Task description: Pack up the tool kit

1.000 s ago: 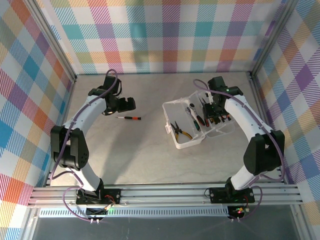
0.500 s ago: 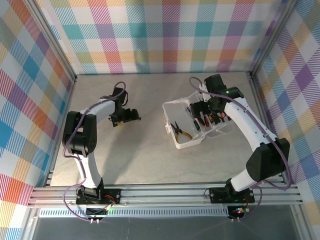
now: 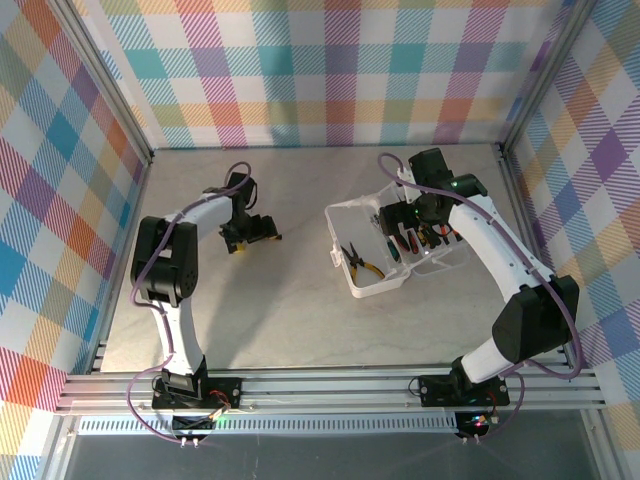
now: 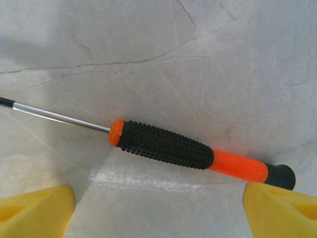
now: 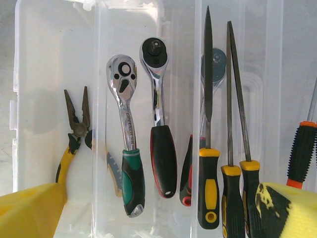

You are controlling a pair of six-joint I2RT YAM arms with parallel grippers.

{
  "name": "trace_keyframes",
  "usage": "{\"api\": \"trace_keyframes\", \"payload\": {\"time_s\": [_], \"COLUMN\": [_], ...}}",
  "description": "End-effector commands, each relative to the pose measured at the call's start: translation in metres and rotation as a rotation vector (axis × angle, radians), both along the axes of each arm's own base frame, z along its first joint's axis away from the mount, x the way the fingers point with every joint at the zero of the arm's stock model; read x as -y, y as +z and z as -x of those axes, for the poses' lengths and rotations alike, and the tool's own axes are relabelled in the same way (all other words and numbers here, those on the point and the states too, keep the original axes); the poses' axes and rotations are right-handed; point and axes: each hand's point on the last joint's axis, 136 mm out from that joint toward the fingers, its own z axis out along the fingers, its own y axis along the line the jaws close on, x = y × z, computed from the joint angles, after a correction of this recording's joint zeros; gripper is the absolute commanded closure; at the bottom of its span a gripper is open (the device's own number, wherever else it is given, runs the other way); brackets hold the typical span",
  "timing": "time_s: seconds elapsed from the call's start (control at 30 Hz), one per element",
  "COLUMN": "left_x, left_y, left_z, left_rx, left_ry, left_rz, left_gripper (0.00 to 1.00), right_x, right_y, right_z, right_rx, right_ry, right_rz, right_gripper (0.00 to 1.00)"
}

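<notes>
An orange-and-black screwdriver [image 4: 166, 148] lies flat on the marble table, shaft pointing left. My left gripper [image 4: 158, 213] is open, its yellow fingertips [image 4: 34, 210] low at either end of the handle, touching nothing; from above this gripper [image 3: 250, 235] covers the screwdriver. The translucent case [image 3: 385, 285] lies open at centre right. My right gripper [image 3: 408, 222] hangs open above it, holding nothing. Inside the case [image 5: 54, 59] I see yellow-handled pliers [image 5: 74, 129], a green-handled chrome ratchet [image 5: 126, 134], a black-and-red one [image 5: 159, 124], yellow-and-black files [image 5: 208, 163] and another orange-and-black screwdriver [image 5: 302, 148].
Chequered walls on aluminium posts [image 3: 125, 110] close the table at the back and both sides. A rail [image 3: 330, 385] carrying both arm bases runs along the near edge. Bare marble table [image 3: 290, 310] lies between the two arms.
My left gripper has dropped down onto the screwdriver, with the arm folding in toward it. My right gripper has shifted a little left over the open case.
</notes>
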Motion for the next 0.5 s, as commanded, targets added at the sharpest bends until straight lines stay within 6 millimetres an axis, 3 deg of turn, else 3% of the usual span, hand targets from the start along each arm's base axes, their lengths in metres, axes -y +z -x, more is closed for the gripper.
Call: {"api": "trace_keyframes", "payload": {"time_s": [0.0,0.47], "left_x": [-0.001,0.001], "left_y": [-0.018,-0.017], "left_z": [-0.031,-0.057], "left_rx": [0.067,0.075], "left_ry": [-0.005,-0.036], "left_rz": [-0.020,-0.026], "left_gripper": [0.13,0.25], "right_x": [-0.009,-0.015], "right_y": [-0.002,0.000], "right_z": [-0.002,-0.002], "right_rx": [-0.005,-0.011], "right_ry": [0.037,0.047], "right_rz": [-0.024,-0.036], "right_gripper": [0.01,0.01]}}
